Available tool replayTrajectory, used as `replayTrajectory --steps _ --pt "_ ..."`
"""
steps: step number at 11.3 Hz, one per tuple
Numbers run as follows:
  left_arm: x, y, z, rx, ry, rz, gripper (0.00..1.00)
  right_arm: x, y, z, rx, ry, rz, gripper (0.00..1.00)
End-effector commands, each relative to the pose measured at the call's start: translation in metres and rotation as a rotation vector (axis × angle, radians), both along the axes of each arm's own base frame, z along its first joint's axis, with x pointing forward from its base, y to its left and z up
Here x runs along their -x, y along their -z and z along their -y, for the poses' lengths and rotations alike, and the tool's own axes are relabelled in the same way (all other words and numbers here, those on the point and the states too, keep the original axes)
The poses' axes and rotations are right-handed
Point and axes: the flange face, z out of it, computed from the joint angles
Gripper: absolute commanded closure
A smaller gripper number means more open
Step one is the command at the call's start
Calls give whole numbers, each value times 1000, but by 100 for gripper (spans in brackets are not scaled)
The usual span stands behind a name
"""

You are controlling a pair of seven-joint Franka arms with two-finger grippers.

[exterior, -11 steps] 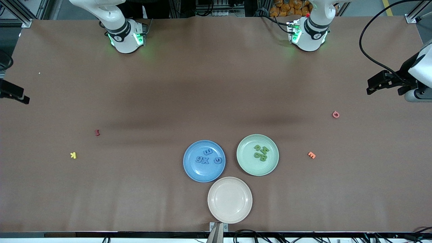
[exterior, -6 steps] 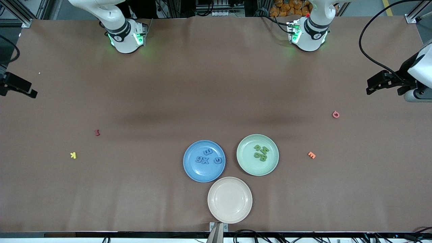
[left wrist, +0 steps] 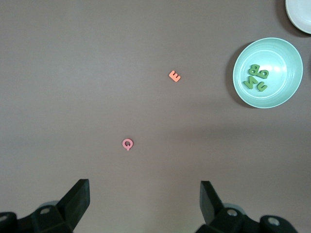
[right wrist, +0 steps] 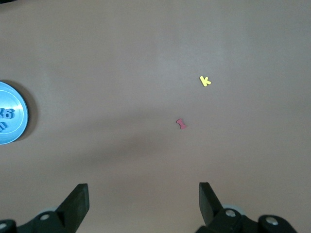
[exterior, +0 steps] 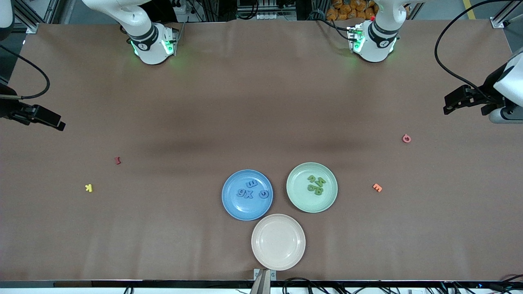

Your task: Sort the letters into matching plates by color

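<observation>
Both arms are parked high at the table ends, nothing held. The left gripper [left wrist: 143, 206] hangs over the bare mat at the left arm's end of the table with its jaws spread wide and empty; the right gripper [right wrist: 143, 206] hangs over the mat at the right arm's end, likewise spread and empty. The blue plate [exterior: 233, 210] and the green plate [exterior: 297, 204] sit just beside each other, near the front camera; the cream plate [exterior: 278, 261] lies nearer still, between them, and holds nothing. Count: plates, three. The blue letters [exterior: 250, 191] number four, possibly five since two sit touching, all in the blue plate. The green letters [exterior: 316, 185] look like four, bunched and overlapping, all in the green plate. No blue or green piece shows loose on the mat, so the sort appears finished. Strays on the mat, four: a pink ring-shaped piece [exterior: 406, 138] and an orange E [exterior: 377, 187] toward the left arm's end, a dark red piece [exterior: 117, 160] and a yellow K [exterior: 88, 188] toward the right arm's end. Risks, as I judge them: a gripper going for one of these off-colour strays and dropping it in a coloured plate, or a low pass catching a plate rim and spilling the sorted pieces.
</observation>
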Motion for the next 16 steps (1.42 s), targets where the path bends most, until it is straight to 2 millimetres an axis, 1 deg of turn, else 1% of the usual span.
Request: replayTrajectory --steps 1,3,9,15,16 --pt "3 -3 1 -14 -6 -4 0 12 -11 -3 12 8 18 0" --pt "2 0 1 -14 -6 -9 0 17 -18 -2 9 8 24 0" --pt "-2 6 5 -8 -2 -17 0 16 -17 -2 8 8 24 0" --pt "-3 5 9 -7 5 -6 0 15 -16 0 11 4 23 0" --pt "-6 8 7 -5 2 -5 0 15 -16 0 11 4 23 0"
